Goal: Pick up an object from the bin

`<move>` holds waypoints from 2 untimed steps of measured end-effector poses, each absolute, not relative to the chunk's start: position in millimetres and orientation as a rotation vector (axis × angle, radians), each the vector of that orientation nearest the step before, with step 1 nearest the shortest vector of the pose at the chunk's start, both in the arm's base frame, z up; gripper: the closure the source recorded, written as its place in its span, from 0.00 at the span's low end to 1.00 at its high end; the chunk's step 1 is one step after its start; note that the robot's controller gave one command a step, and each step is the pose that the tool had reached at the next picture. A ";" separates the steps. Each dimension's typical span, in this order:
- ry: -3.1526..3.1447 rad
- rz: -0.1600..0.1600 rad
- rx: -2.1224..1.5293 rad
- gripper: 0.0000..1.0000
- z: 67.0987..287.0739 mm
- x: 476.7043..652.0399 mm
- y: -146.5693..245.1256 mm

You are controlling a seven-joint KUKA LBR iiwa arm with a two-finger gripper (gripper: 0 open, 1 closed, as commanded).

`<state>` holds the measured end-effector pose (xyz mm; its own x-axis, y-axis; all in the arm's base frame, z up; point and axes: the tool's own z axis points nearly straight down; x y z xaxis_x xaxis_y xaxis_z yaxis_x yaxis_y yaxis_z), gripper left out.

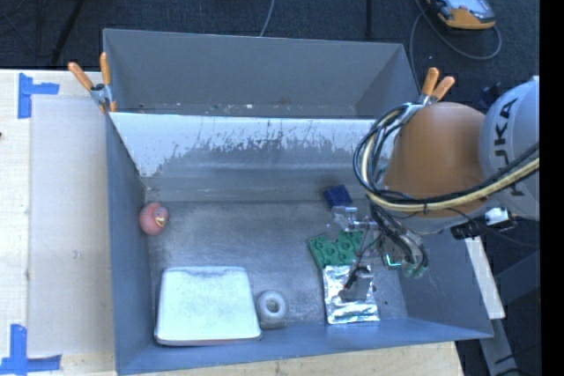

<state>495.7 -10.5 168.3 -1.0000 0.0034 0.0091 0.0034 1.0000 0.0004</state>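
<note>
My gripper (365,258) hangs low in the right half of the bin, under the arm's orange cover. It is directly over a green flat piece (330,249) and the top edge of a crinkled silver foil packet (351,302) that lies near the front wall. A small blue block (336,195) lies just behind the gripper, toward the back of the floor. Cables and the gripper body hide part of the green piece.
A pink ball (152,218) rests against the left wall. A white flat pad (207,304) lies at the front left, with a small grey ring (271,305) beside it. The arm and its cables cover the bin's right side.
</note>
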 end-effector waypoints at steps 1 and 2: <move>-3.114 -0.001 0.385 0.00 67.3 536.6 -47.2; -3.129 0.000 0.385 1.00 74.9 541.2 -46.3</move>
